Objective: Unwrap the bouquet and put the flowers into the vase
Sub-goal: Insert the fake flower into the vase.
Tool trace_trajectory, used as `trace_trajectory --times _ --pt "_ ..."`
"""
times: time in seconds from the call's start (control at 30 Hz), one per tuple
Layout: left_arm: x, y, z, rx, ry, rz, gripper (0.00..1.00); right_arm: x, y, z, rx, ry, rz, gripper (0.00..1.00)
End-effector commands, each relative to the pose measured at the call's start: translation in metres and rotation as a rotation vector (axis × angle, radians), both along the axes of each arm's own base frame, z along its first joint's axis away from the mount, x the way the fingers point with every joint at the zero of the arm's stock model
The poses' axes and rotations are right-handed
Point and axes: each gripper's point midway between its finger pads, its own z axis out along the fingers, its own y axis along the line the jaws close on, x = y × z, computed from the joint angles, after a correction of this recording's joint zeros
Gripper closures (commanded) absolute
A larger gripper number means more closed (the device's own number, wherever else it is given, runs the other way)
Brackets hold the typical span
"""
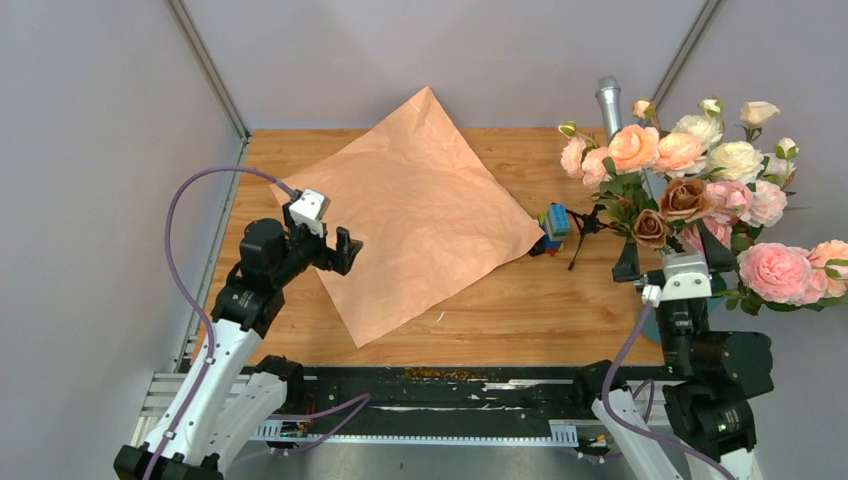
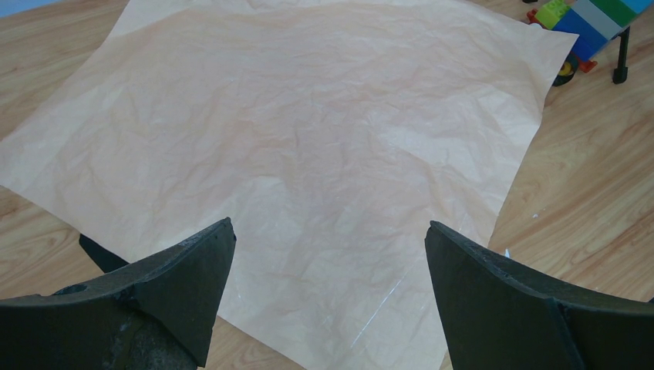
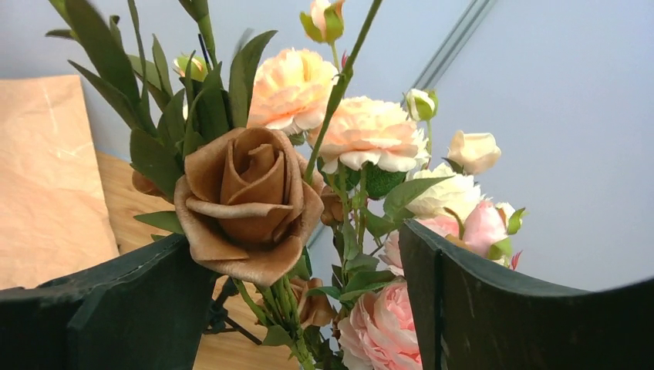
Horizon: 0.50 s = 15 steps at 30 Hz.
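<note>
Tan paper (image 1: 420, 215) flat on the counter (image 1: 560, 320). Left end effector (image 1: 345, 252) over the paper's left edge, fingers (image 2: 185, 285) spread wide, holding nothing. Right of the paper (past a toy block (image 1: 553, 225)), flowers (image 1: 690, 180) upright in a loose bunch. Right end effector (image 1: 672, 255) under the flowers, right of the paper too, fingers spread, stems (image 3: 284, 301) between them, ungripped.

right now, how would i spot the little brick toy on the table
Find the big tan paper spread on the wooden table. Follow its right corner toward the flowers; the toy sits just off that tip. It alone is blocky, made of blue and green bricks.
</note>
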Motion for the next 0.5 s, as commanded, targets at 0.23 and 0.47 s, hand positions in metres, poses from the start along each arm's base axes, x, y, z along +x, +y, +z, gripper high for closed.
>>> trace_trajectory --times 0.23,0.47 --pt "0.003 -0.002 0.009 -0.010 -0.039 -0.007 0.00 -0.002 -0.010 0.005 0.042 0.018 -0.049 0.39" --pt "0.003 -0.004 0.007 -0.009 -0.033 -0.017 0.00 0.018 -0.042 -0.020 0.083 0.049 -0.274 0.65"
